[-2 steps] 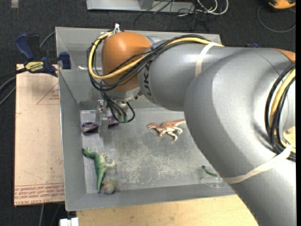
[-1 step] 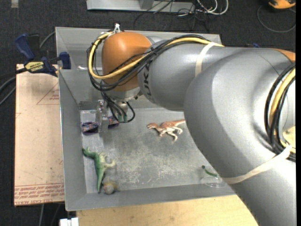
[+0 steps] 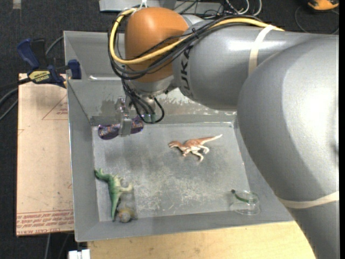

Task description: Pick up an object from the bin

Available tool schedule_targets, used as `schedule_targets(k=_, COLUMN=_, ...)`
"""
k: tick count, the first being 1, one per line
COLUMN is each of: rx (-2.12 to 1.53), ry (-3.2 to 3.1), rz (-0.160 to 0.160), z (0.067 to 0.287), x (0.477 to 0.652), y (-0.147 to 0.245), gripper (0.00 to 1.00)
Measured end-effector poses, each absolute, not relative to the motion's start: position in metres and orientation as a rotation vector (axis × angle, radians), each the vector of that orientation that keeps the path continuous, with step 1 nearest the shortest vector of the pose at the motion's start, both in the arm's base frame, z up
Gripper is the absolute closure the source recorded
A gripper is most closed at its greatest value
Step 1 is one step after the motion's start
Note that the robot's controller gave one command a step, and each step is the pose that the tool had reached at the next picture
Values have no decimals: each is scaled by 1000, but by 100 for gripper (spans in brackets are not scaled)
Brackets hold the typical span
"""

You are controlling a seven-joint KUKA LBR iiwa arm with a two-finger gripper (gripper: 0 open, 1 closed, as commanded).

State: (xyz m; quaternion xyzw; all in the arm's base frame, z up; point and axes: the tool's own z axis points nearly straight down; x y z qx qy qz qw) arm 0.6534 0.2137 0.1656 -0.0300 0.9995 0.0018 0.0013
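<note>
1. Read the bin (image 3: 81, 161) as a clock with 12 at the far wall. At 7, nearest you, there's a green toy dinosaur (image 3: 114, 188) lying along the left wall, with a small round greyish thing (image 3: 125, 215) touching its tail end.
2. At 5 you get a clear plastic piece (image 3: 243, 202) with a green bit on it, well apart from everything else.
3. At 1, just off centre, a tan-orange toy dinosaur (image 3: 193, 145) lies on its side, tail pointing to 3. The floor around it is bare, so nothing blocks it.
4. At 10, against the far-left corner, lies a flat purple-and-dark thing (image 3: 109, 131). The gripper (image 3: 127, 127) is right on it, crossing its middle.
5. You can't tell whether the gripper is apart or closed on it.
6. Writing: partial "KUKA" lettering (image 3: 183, 65) on the arm.
7. The arm (image 3: 259, 90) comes in from 3, high over the bin. Its orange cover (image 3: 153, 36) is at 11, yellow cables (image 3: 116, 53) loop round it, and the wrist points down.
</note>
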Motion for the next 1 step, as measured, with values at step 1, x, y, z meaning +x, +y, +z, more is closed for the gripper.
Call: schedule_targets(k=1, rx=-135, ry=3131, rz=8, z=201, x=651, y=213, gripper=100)
